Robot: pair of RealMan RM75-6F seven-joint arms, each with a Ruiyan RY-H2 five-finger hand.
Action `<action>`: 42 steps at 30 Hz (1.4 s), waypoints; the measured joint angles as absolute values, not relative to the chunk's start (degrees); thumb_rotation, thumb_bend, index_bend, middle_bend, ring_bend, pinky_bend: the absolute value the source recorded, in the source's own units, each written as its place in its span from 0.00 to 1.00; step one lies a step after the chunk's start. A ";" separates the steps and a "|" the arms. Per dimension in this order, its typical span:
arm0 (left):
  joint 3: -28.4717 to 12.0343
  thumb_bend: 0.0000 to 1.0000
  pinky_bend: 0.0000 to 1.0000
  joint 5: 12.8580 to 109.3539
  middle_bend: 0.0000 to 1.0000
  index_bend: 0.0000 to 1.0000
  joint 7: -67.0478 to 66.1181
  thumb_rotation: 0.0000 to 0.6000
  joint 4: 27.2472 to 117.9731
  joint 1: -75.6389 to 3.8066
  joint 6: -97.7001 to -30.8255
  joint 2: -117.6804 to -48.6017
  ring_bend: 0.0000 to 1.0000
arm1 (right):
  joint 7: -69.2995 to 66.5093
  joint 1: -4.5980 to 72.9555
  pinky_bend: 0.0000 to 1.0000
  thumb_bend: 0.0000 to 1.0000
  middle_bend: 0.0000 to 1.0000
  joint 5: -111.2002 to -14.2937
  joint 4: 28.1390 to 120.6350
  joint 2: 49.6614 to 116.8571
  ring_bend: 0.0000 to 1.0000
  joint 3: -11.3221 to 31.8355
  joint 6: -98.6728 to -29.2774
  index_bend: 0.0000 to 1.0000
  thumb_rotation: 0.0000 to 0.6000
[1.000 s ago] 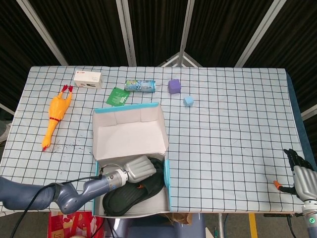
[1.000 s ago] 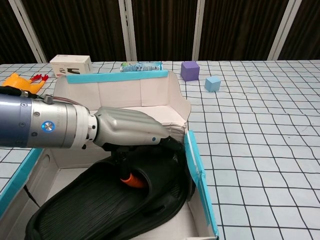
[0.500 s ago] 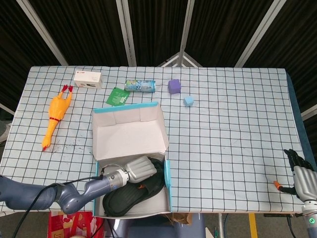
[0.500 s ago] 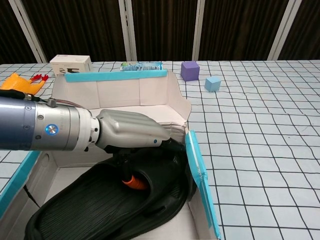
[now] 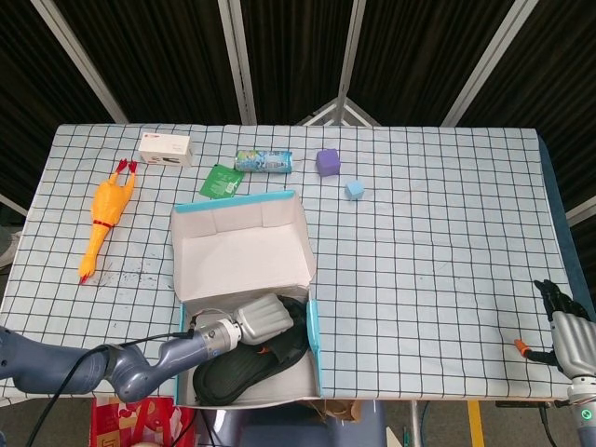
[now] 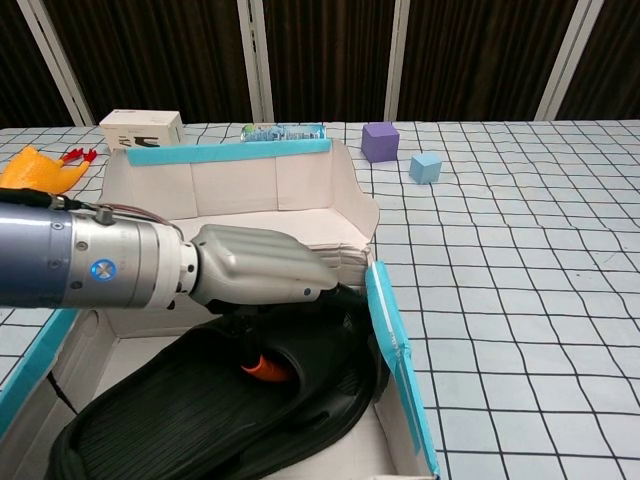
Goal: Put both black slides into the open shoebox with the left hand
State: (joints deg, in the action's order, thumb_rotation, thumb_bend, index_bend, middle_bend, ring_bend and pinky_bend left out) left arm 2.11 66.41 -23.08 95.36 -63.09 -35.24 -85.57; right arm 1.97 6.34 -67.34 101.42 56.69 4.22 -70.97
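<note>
A black slide [image 5: 235, 374] [image 6: 190, 425] lies in the near half of the open shoebox [image 5: 315, 346] [image 6: 396, 345], the half edged in teal. My left hand [image 5: 262, 319] [image 6: 262, 274] lies over the slide's strap and grips it, an orange fingertip showing under the strap. More black shows beside the hand; I cannot tell a second slide apart from the first. The far white half of the shoebox [image 5: 235, 209] [image 6: 228, 152] holds nothing. My right hand [image 5: 564, 324] hangs off the table's near right corner, fingers apart and holding nothing.
A yellow rubber chicken [image 5: 102, 222] lies at the left. Along the far side sit a small white carton [image 5: 166, 148], a green packet [image 5: 221, 181], a lying bottle [image 5: 264, 161], a purple cube [image 5: 327, 162] and a blue cube [image 5: 354, 190].
My left hand has sunk slightly onto the slide and eased leftward. The far half of the shoebox has shifted a little to the left. The right hand has not moved.
</note>
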 measured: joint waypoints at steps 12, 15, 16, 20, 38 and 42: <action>1.93 0.41 0.43 67.52 0.37 0.19 -25.68 1.00 94.80 -63.20 -37.27 -86.03 0.25 | 1.77 6.16 0.13 0.24 0.02 -67.41 101.49 56.66 0.10 4.21 -71.18 0.00 1.00; 1.68 0.41 0.42 68.14 0.37 0.19 -26.88 1.00 93.77 -63.21 -38.41 -86.26 0.25 | 1.75 6.22 0.13 0.25 0.02 -67.39 101.45 56.64 0.10 4.24 -71.08 0.00 1.00; 1.59 0.41 0.42 68.45 0.37 0.19 -27.19 1.00 93.25 -63.20 -38.78 -86.45 0.25 | 1.75 6.26 0.13 0.25 0.02 -67.33 101.48 56.60 0.10 4.26 -70.99 0.00 1.00; 1.45 0.41 0.42 69.79 0.36 0.19 -28.73 1.00 90.86 -63.30 -39.68 -87.36 0.25 | 1.77 6.27 0.13 0.25 0.02 -67.21 101.50 56.61 0.10 4.28 -70.93 0.00 1.00; -0.54 0.41 0.49 74.12 0.36 0.19 -27.45 1.00 84.34 -63.77 -40.10 -91.30 0.25 | 1.28 6.29 0.13 0.25 0.02 -67.08 101.41 56.38 0.10 4.36 -70.70 0.00 1.00; -0.81 0.41 0.51 72.65 0.36 0.19 -26.49 1.00 84.63 -63.64 -39.10 -91.05 0.25 | 1.23 6.25 0.13 0.25 0.02 -67.33 101.36 56.39 0.10 4.23 -70.69 0.00 1.00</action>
State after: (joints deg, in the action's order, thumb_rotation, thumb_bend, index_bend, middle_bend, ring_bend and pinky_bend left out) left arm -0.81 72.65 -26.49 84.63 -63.64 -39.10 -91.05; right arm 1.23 6.25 -67.33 101.36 56.39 4.23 -70.69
